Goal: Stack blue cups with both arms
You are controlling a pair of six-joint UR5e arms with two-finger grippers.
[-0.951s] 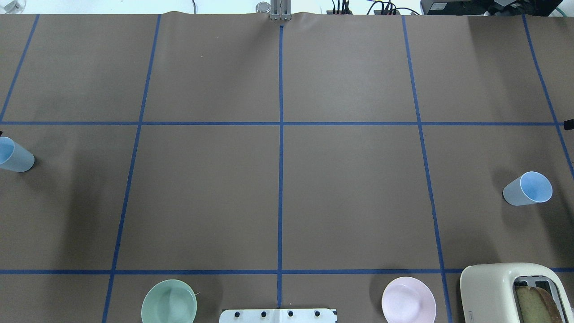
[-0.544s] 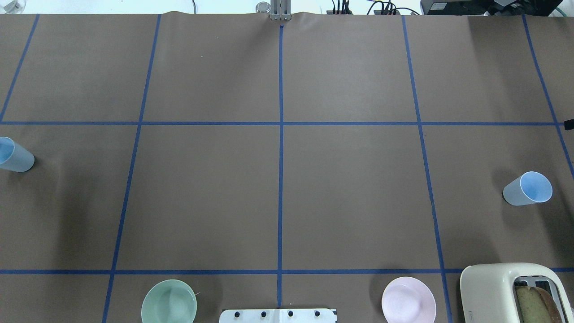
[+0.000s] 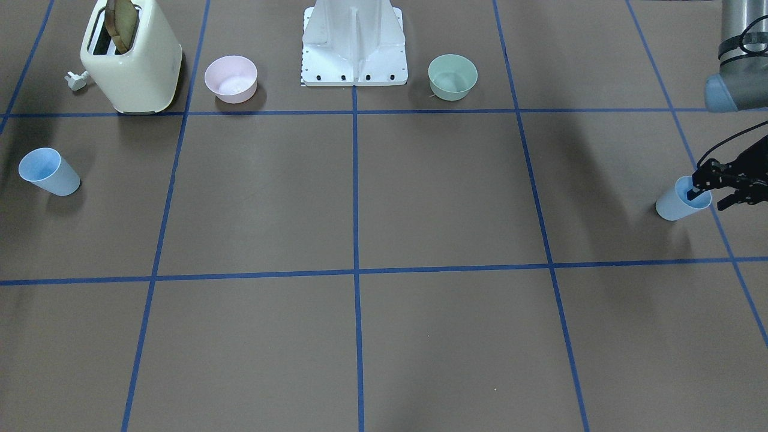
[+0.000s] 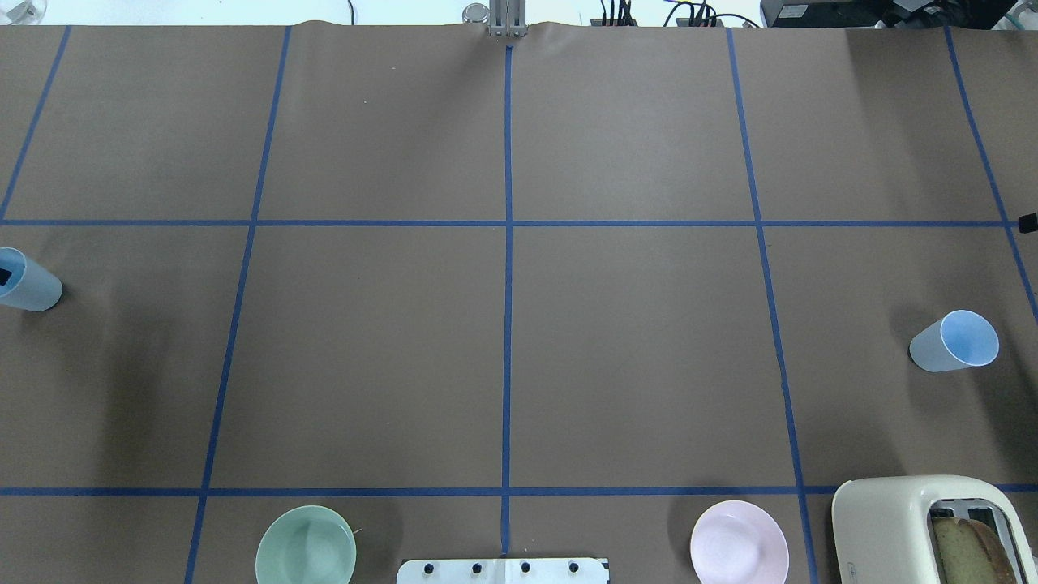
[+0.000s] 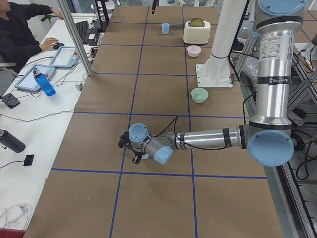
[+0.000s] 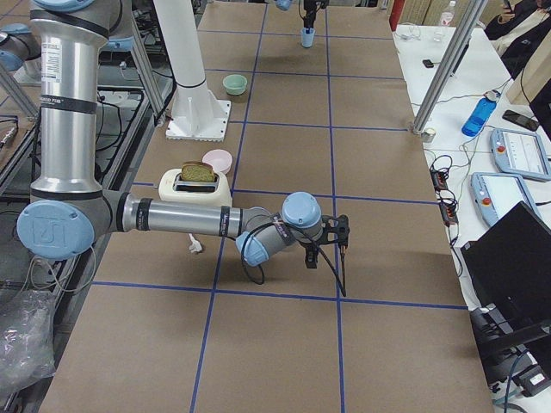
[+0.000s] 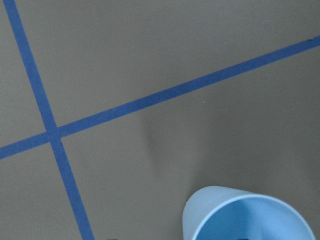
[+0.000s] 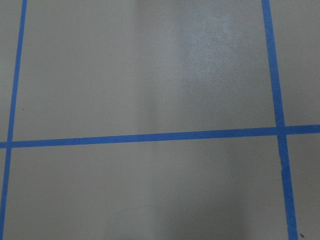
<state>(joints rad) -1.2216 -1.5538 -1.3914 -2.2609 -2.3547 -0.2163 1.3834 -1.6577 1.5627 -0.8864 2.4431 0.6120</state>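
One blue cup (image 3: 675,206) stands upright at the table's left end; it also shows in the overhead view (image 4: 34,285) and at the bottom of the left wrist view (image 7: 250,215). My left gripper (image 3: 707,200) is open, with one finger (image 4: 4,276) inside the cup's mouth and the other outside its wall. The second blue cup (image 4: 955,341) stands upright at the table's right end, also seen in the front view (image 3: 48,171). Of my right gripper a black tip (image 4: 1028,221) shows at the overhead view's right edge, beyond that cup. It is open.
A cream toaster (image 4: 924,527) with bread stands near the right cup. A pink bowl (image 4: 739,553) and a mint-green bowl (image 4: 306,556) flank the white base pedestal (image 3: 354,45). Blue tape lines grid the brown table (image 4: 632,349). The right wrist view shows only table.
A black finger of my left gripper has come down into the left cup's mouth. The right gripper's tip has barely moved. Both cups stand where they were.
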